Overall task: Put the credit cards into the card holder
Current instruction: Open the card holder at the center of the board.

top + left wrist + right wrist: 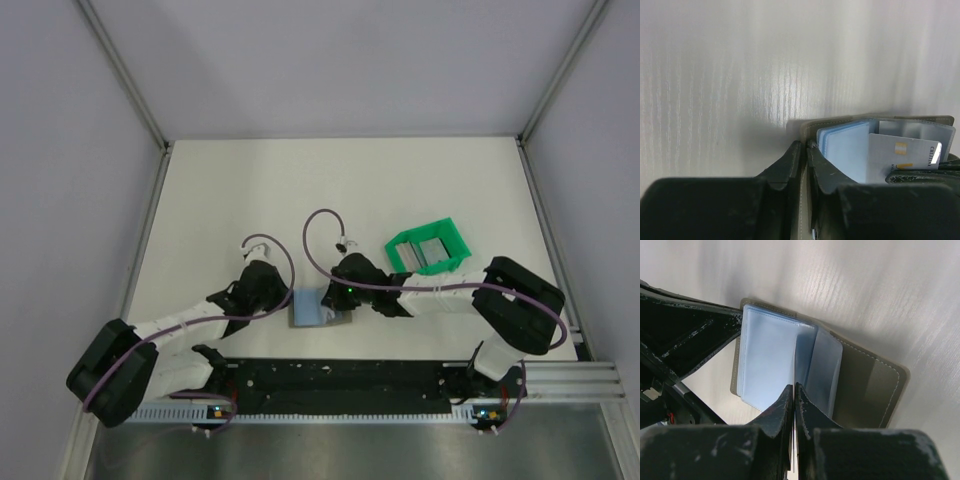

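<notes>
Credit card [902, 155], a pale one with a gold chip, is pinched at its near end by the right pincer [794, 387]. The jaws are fully closed on it, and from that wrist it shows only as a thin edge between the fingers. The card runs straight forward from the fingertips, with its long axis along the pincer's reach. Its far end lies already over the card holder [865, 385].

The holder lies open and flat on the table [300, 190], directly ahead of and under the right fingertips. Its clear blue sleeves [767, 365] fan out ahead and to the left of these fingers, and its olive-grey cover spreads to their right.

The coming move, as I judge it, is a push of the card forward along its own length into one sleeve. It depends on the card's front edge meeting the mouth of that sleeve. I cannot tell for sure from these views whether the edge is already inside a pocket or only rests on top.

The left pincer [805, 147] is almost closed and nips the cover's edge on the opposite side, so the holder should not slide away. It stands very close, just across the sleeves, and is the only obstacle near.

More grey cards [432, 255] wait in the green frame tray [393, 248], behind and beside the right arm, well apart.
</notes>
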`<state>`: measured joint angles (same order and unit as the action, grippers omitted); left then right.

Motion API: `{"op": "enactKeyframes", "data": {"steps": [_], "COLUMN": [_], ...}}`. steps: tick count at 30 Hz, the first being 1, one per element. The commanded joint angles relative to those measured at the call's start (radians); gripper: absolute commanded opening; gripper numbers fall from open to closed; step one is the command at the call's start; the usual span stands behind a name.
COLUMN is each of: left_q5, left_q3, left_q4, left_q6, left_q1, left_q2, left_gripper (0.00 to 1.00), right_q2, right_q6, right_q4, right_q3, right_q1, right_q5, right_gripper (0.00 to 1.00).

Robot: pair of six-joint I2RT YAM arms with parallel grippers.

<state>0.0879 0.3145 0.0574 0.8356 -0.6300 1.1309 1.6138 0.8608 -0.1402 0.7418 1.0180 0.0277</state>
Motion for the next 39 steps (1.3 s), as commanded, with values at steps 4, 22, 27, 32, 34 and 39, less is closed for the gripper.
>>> {"op": "enactKeyframes", "data": {"steps": [4,22,27,32,34,39], "left_q5": [0.015,0.026,-0.082,-0.123,-0.128,-0.102], "left_q3": [0.017,-0.057,-0.112,-0.14,-0.15,-0.144], "left_q4": [-0.034,-0.065,0.078,0.104,0.117,0.064], "left_q6": [-0.009,0.023,0.054,0.068,0.069,0.069], "left_q1": [0.0,0.003,0.004,0.003,0.003,0.004], "left_q2": [-0.013,-0.269,-0.209,-0.206,-0.233,-0.246], "left_gripper": [0.26,0.54,0.56,0.55,0.52,0.28], "right_q2": [-0.003,0.037,0.038,0.028,0.026,0.02], "right_q6": [0.058,0.113,0.132,0.121,0.116,0.113], "right_q4": [-0.067,-0.035,-0.065,-0.059,-0.052,-0.048], "right_q3": [-0.009,-0.021,-0.039,-0.032,-0.027,-0.025], "right_q1": [-0.01,-0.025,-0.027,-0.029,-0.032,-0.03], "right_q5": [-0.002,0.005,-0.008,-0.005,0.0,0.005], "right_gripper": [0.0,0.0,0.0,0.0,0.0,0.0]}}
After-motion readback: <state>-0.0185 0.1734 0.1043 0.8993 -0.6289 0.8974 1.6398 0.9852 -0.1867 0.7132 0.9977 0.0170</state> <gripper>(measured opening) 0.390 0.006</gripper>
